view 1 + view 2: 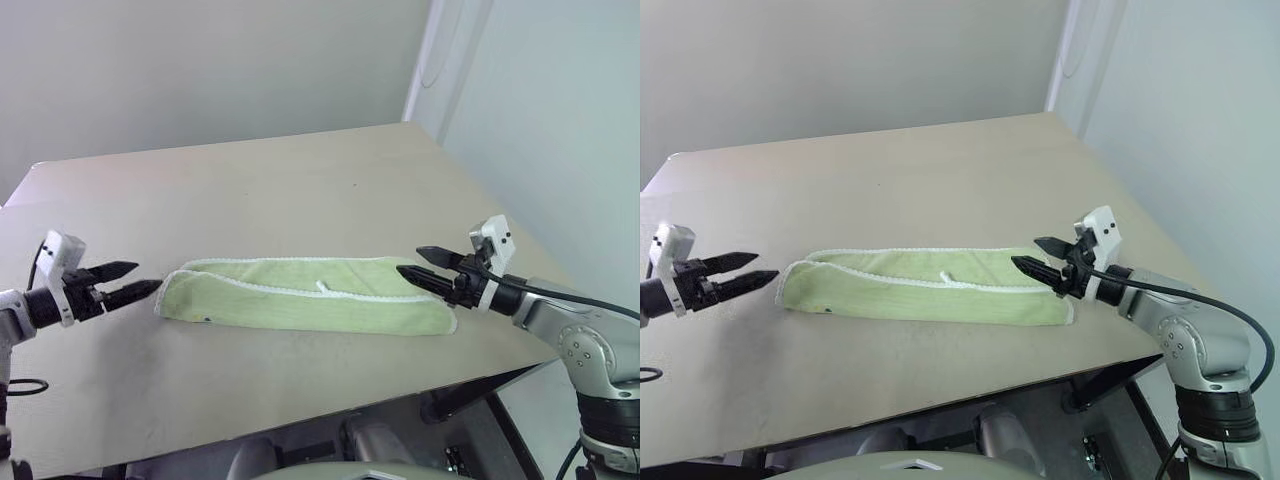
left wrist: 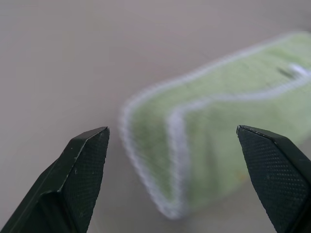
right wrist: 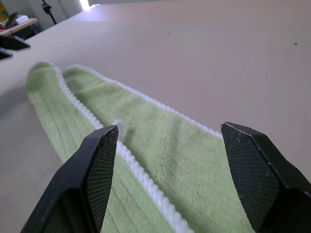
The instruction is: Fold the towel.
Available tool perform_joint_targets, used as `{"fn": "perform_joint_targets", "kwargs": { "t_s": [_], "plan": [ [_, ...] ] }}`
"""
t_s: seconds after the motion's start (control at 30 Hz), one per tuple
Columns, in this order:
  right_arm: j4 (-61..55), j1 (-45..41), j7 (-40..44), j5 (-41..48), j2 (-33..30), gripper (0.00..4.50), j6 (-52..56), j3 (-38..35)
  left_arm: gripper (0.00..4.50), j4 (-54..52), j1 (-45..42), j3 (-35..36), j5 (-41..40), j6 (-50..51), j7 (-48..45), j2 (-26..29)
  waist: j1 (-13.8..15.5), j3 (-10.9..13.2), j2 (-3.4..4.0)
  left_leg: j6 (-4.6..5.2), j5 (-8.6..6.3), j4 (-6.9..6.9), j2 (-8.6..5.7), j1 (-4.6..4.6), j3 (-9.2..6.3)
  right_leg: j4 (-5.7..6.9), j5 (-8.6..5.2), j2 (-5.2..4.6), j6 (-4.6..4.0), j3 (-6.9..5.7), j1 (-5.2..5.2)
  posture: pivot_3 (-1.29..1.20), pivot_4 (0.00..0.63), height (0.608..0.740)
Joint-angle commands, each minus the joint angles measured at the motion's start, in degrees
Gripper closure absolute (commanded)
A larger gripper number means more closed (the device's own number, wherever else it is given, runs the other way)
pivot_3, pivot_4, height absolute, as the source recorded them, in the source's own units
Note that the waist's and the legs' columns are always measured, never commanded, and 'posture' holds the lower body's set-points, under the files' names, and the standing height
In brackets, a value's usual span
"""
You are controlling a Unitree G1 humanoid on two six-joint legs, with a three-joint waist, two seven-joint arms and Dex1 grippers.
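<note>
Towel [image 1: 300, 295] lies as a long narrow strip across the near part of the table [image 1: 300, 190], already doubled lengthwise, with the white stitched edges running along the top and a small white loop tag [image 1: 323, 289] near the middle. We note a tiny dark mark near its left end.

Left gripper [image 1: 128, 281] hovers just beside the left end, fingers apart, holding nothing. Right gripper [image 1: 424, 264] sits over the right end, fingers also spread, with cloth between them in its wrist view but no pinch that we can see.

Risks, as we judge them:
- Each end is a stack of layers. A shallow pinch may catch only the top layer, and lifting would then peel the strip open.
- The left gripper is off the cloth; closing where it stands would grab air, or nudge the end and bunch it.
- If the two ends rise unevenly, the strip may twist and the edges will not line up.
- The right end lies close to the table's front edge; dragging could pull it over.
</note>
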Motion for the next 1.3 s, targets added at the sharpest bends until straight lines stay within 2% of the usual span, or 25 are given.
{"fn": "perform_joint_targets", "kwargs": {
  "t_s": [0.03, 0.2, 0.37, 0.63, 0.83, 0.97, 1.13, 1.3],
  "plan": [
    [-2.3, -0.8, -0.4, 0.4, 0.3, 0.96, -1.6, -0.3, 0.09, -5.7, 1.2, 0.9, -1.7, -0.1, 0.3, -1.0, 0.1, 0.0, 0.01, 0.0, 0.0, 0.0, 0.0, 0.0, 0.0, 0.0, 0.0, 0.0, 0.0, 0.0, 0.01, 0.0, 0.0, 0.74],
    [-3.8, 0.5, -1.6, 0.8, 0.8, 0.96, -1.7, -1.0, 0.09, -12.0, 3.3, 0.6, -2.9, 1.5, 2.9, -4.3, 0.0, 0.0, 0.01, 0.0, 0.0, 0.0, -0.01, -0.01, 0.01, -0.02, 0.0, -0.01, 0.0, 0.0, 0.01, 0.0, 0.0, 0.74],
    [-4.3, 1.3, -2.7, 0.8, 0.7, 0.96, -1.1, -1.0, 0.09, -12.0, 0.9, 0.8, -3.0, 1.7, 6.2, -6.2, -0.1, 0.0, 0.01, 0.0, 0.0, 0.0, -0.01, 0.0, 0.02, -0.03, 0.0, 0.0, 0.01, 0.0, 0.01, 0.0, 0.0, 0.74],
    [-3.7, 1.5, -2.2, 1.5, -2.5, 0.96, 2.4, -1.5, 0.09, -0.9, -7.8, -1.1, -0.3, -2.4, 6.0, -5.8, -0.1, 0.0, 0.02, -0.01, 0.0, 0.01, -0.03, 0.0, 0.0, -0.04, 0.0, 0.03, 0.0, 0.0, 0.04, 0.0, 0.0, 0.74],
    [-3.2, 2.7, -3.2, 1.7, -4.1, 0.96, 4.6, -2.5, 0.09, 16.3, -18.3, -10.7, 8.6, -7.9, 1.7, -5.4, 0.1, 0.0, -0.01, -0.01, 0.0, 0.01, -0.05, 0.0, 0.0, -0.04, 0.0, 0.03, 0.0, 0.0, 0.05, 0.0, 0.0, 0.74],
    [-3.6, 3.2, -4.5, 1.2, -3.6, 0.96, 4.8, -2.5, 0.09, 24.5, -23.9, -14.6, 12.1, -9.8, -1.4, -5.8, 0.0, 0.0, -0.02, -0.01, 0.0, 0.02, -0.05, -0.02, -0.01, -0.04, 0.0, 0.04, 0.0, -0.01, 0.05, 0.0, 0.0, 0.74],
    [-5.2, 5.2, -5.8, 2.0, -3.5, 0.96, 5.1, -3.6, 0.09, 29.2, -27.5, -17.3, 14.5, -12.0, -5.4, -6.7, 0.1, 0.0, -0.02, 0.0, 0.0, -0.01, -0.05, -0.05, -0.02, -0.06, 0.0, 0.04, 0.01, 0.0, 0.04, 0.0, 0.0, 0.74],
    [-6.2, 6.7, -6.8, 2.2, -3.7, 0.96, 4.9, -4.0, 0.09, 29.0, -27.3, -18.2, 15.0, -12.6, -8.6, -6.9, 0.1, 0.0, -0.03, 0.0, 0.0, 0.0, -0.05, -0.04, -0.01, -0.03, 0.0, 0.04, 0.01, 0.0, 0.04, 0.0, 0.0, 0.74]
  ]
}}
